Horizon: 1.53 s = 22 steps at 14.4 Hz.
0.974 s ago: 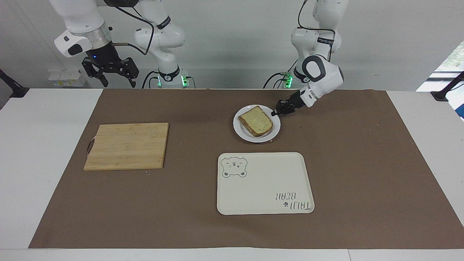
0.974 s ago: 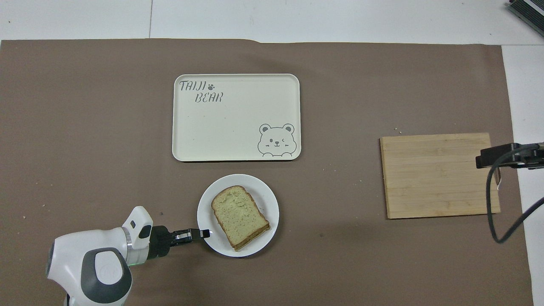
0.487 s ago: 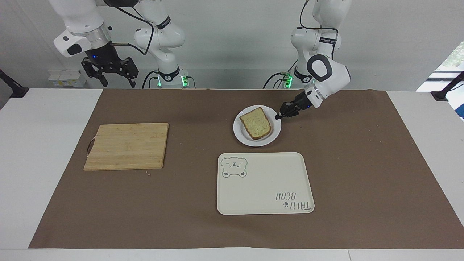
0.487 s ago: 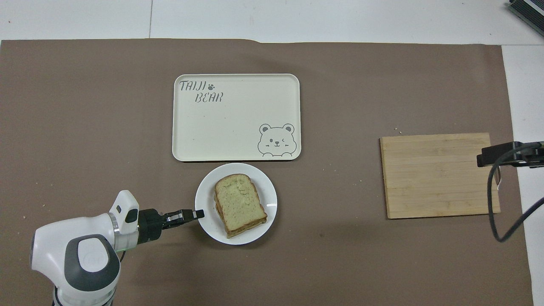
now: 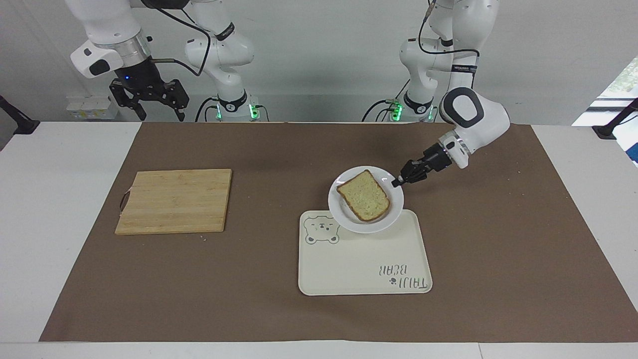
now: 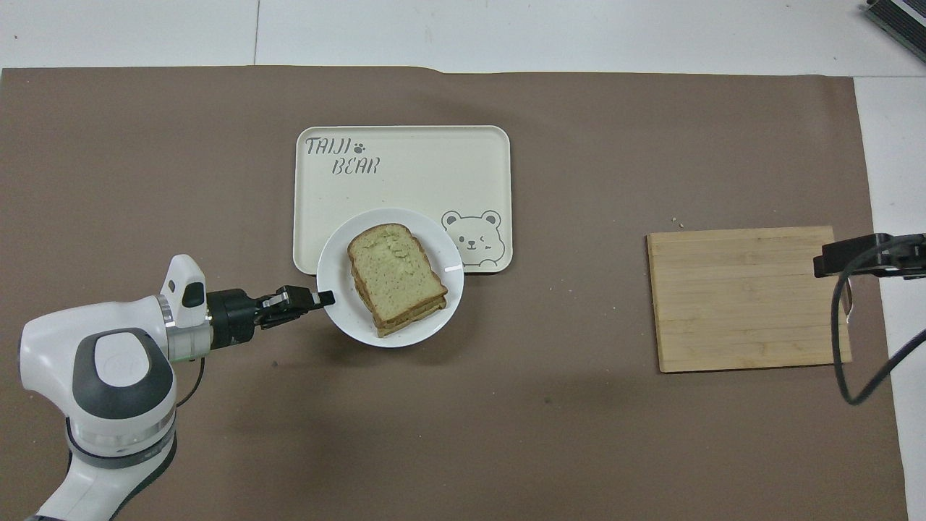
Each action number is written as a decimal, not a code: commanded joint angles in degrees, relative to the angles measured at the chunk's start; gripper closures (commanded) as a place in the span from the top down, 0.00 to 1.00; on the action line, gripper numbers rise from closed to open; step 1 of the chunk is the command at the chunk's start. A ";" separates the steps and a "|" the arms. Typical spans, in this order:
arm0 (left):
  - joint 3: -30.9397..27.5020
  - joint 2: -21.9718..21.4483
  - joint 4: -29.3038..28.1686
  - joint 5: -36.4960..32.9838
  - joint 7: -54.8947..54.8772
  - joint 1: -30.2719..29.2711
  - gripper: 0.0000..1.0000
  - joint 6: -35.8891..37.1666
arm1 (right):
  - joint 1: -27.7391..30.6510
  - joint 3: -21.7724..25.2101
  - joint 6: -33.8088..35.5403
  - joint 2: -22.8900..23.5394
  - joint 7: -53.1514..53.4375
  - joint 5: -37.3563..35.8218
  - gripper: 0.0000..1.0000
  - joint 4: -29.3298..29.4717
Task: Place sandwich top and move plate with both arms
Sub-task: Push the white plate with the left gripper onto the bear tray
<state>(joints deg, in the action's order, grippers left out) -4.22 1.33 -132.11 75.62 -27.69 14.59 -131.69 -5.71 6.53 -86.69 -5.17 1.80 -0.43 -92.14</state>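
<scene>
The sandwich top point(image 5: 365, 202) lies on a stacked sandwich on the white plate point(image 5: 386, 178). My left gripper point(image 5: 397, 182) is shut on the plate's rim at the side toward the left arm's end of the table. The part of the plate farther from the robots overlaps the nearer edge of the cream bear tray point(image 5: 359, 259). The plate does not touch the tray. The overhead view shows the same grip point(image 6: 325, 297) on the plate point(image 6: 340, 318), with the sandwich top point(image 6: 394, 271) uppermost. My right gripper point(image 5: 159, 115) is open and empty and waits high above the right arm's end of the table.
A wooden cutting board point(image 5: 174, 199) lies toward the right arm's end of the table, also seen in the overhead view point(image 6: 745, 297). The tray point(image 6: 419, 166) carries a bear drawing and lettering. A brown mat covers the middle of the table.
My left gripper has carried the plate with the sandwich away from the robots, from the mat to over the tray's nearer edge. The right arm has barely moved.
</scene>
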 commanded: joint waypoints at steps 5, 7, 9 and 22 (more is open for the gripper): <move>0.44 14.30 17.66 -2.65 0.27 -1.23 0.00 1.08 | 0.44 -0.20 0.82 0.69 -1.71 -0.10 1.00 1.26; 0.44 18.34 23.01 -3.63 0.18 -1.23 0.00 1.08 | 0.53 -0.20 0.82 0.69 -1.71 -0.10 1.00 1.26; 0.44 20.98 24.35 -4.94 -0.78 -1.14 0.00 1.08 | 0.44 -0.20 0.82 0.69 -1.71 -0.10 1.00 1.26; -0.61 15.21 24.44 -26.36 5.96 -1.32 0.77 2.31 | 0.53 -0.20 0.82 0.69 -1.71 -0.10 1.00 1.26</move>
<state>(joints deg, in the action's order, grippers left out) -4.48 20.69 -107.10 55.27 -25.75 13.91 -131.08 -5.71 6.53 -86.69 -5.17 1.80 -0.43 -92.11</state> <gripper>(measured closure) 0.269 0.000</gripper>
